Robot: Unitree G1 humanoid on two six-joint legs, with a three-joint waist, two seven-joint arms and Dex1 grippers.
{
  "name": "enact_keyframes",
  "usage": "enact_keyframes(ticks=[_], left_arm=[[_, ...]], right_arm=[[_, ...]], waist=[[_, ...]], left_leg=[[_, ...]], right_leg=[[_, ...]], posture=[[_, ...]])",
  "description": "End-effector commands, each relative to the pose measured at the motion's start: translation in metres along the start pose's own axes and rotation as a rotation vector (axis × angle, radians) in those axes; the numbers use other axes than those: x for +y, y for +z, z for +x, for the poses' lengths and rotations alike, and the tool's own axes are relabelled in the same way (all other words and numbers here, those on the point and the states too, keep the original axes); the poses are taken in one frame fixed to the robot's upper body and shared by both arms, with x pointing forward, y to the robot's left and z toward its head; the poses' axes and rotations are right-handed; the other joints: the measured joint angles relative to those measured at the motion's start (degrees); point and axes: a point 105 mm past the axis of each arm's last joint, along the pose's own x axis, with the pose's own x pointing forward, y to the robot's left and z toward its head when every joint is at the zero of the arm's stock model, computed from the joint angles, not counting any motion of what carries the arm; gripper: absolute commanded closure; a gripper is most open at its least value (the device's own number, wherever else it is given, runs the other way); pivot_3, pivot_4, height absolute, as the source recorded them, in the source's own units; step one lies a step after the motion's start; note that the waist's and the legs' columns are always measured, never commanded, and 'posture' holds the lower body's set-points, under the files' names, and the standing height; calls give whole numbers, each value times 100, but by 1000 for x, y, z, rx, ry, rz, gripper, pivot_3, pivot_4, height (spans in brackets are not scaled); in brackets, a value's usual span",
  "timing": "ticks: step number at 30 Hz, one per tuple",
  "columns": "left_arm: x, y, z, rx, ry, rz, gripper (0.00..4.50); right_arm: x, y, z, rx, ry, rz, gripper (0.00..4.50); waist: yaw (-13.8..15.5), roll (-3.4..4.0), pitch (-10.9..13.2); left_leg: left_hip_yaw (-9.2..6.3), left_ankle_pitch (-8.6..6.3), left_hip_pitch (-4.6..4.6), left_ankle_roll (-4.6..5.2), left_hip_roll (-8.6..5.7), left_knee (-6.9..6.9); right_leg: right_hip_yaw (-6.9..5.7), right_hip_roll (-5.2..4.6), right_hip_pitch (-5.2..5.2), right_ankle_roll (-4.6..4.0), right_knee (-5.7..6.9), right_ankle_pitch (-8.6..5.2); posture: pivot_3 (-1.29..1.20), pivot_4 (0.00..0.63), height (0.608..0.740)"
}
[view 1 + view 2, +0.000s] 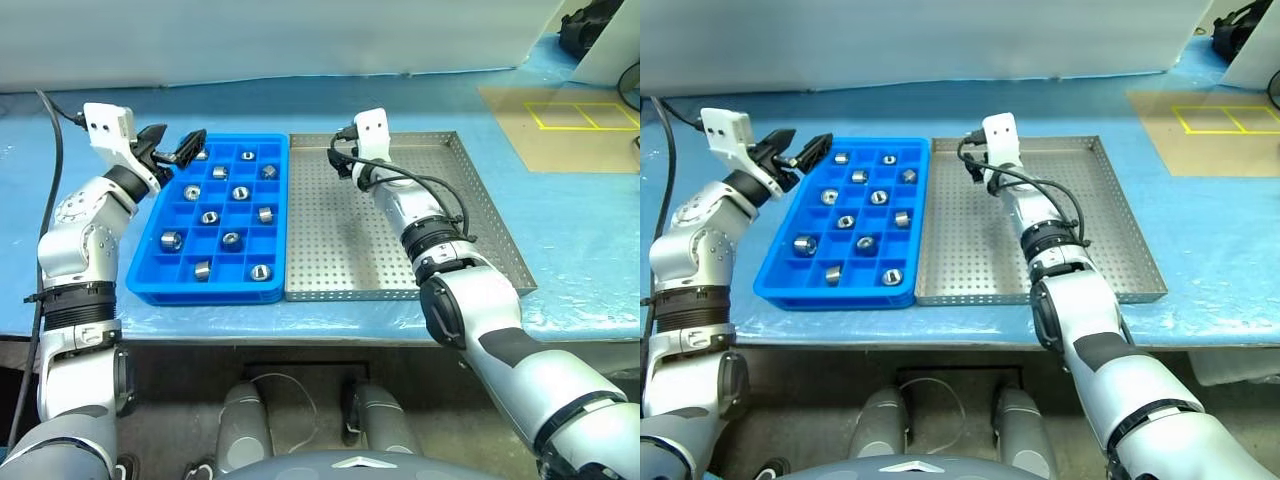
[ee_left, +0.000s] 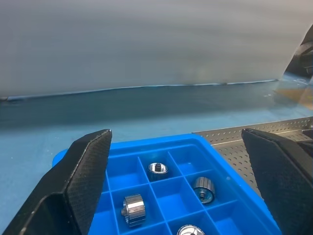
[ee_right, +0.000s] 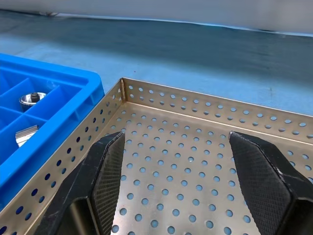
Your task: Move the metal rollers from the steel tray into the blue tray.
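Several metal rollers [image 1: 240, 193] sit in separate compartments of the blue tray [image 1: 205, 291], among them one [image 2: 132, 209] close below my left gripper. The steel tray [image 1: 470, 200] lies right beside it on the right, and the visible part of its perforated floor holds no roller. My left gripper [image 1: 178, 148] hovers open over the blue tray's far left corner, nothing between its fingers. My right gripper [image 3: 177, 142] hangs open and empty over the steel tray's far left corner, near the rim [image 3: 161, 93] that borders the blue tray.
Both trays rest on a blue-covered table [image 1: 560, 230] whose front edge runs just below them. A brown board with yellow tape marks [image 1: 580, 115] lies at the far right. A black cable [image 1: 50, 150] hangs at the left. A pale wall closes the back.
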Motion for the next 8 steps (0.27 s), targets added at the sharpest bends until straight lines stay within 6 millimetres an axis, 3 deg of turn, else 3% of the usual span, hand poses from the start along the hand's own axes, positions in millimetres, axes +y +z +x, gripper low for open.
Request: enact_keyframes(ticks=[1,8], left_arm=[[-1,13,4,-43,-1,18,0],[-5,10,5,-37,-30,14,0]], right_arm=[[0,17,-2,-61,19,-33,1032],[-16,10,-5,-37,-34,-23,1032]], waist=[[-1,0,0],[-1,0,0]], left_leg=[[0,0,0,0,0,0],[0,1,-4,-1,0,0]], right_leg=[[0,0,0,0,0,0],[0,0,-1,0,-2,0]], posture=[[-140,150,740],[-147,150,740]])
